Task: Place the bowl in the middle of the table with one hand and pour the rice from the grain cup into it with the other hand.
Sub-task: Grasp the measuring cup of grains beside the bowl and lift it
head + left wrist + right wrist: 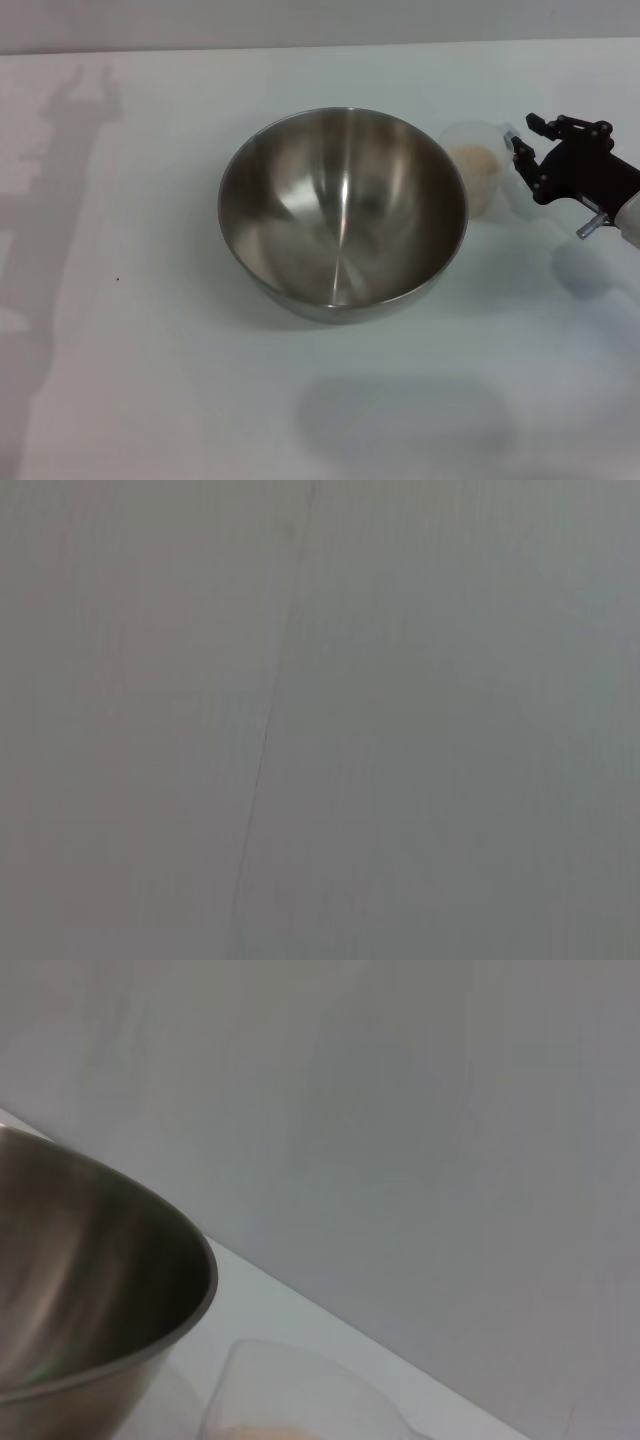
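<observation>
Stainless-steel mixing bowl point(343, 212) set upright near the middle of the white table point(150, 380), inside bare. Clear grain cup point(478, 165) just beside the bowl's rim, toward the right edge, holding a heap of pale rice point(474, 160). Right gripper point(524, 150) reaching in from the right edge, black fingers closing on the cup. Bowl rim point(120, 1260) and cup point(290, 1390) close together in the right wrist view. Left gripper nowhere visible.

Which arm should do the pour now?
Right. Its end effector is already at the grain cup, which has rice in it and sits just right of the empty bowl. The left arm is not in the head view.
</observation>
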Available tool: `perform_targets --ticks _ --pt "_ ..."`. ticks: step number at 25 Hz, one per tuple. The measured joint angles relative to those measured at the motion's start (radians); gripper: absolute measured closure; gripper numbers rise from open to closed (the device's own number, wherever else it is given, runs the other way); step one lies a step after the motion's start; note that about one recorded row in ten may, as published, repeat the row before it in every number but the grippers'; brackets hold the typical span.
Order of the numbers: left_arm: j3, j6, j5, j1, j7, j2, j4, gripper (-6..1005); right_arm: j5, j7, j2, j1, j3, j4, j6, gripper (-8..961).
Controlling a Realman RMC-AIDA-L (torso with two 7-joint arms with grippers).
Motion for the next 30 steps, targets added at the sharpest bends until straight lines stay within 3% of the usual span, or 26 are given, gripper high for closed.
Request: perform_targets --ticks 9,30 --pt "0.0 0.025 -0.02 0.002 0.0 0.0 0.011 672 0.0 0.0 0.0 0.005 -0.007 0.004 0.007 692" --pt "0.0 0.051 -0.02 0.016 -0.033 0.0 0.014 672 -0.001 -0.002 0.0 0.013 -0.007 0.019 0.026 828"
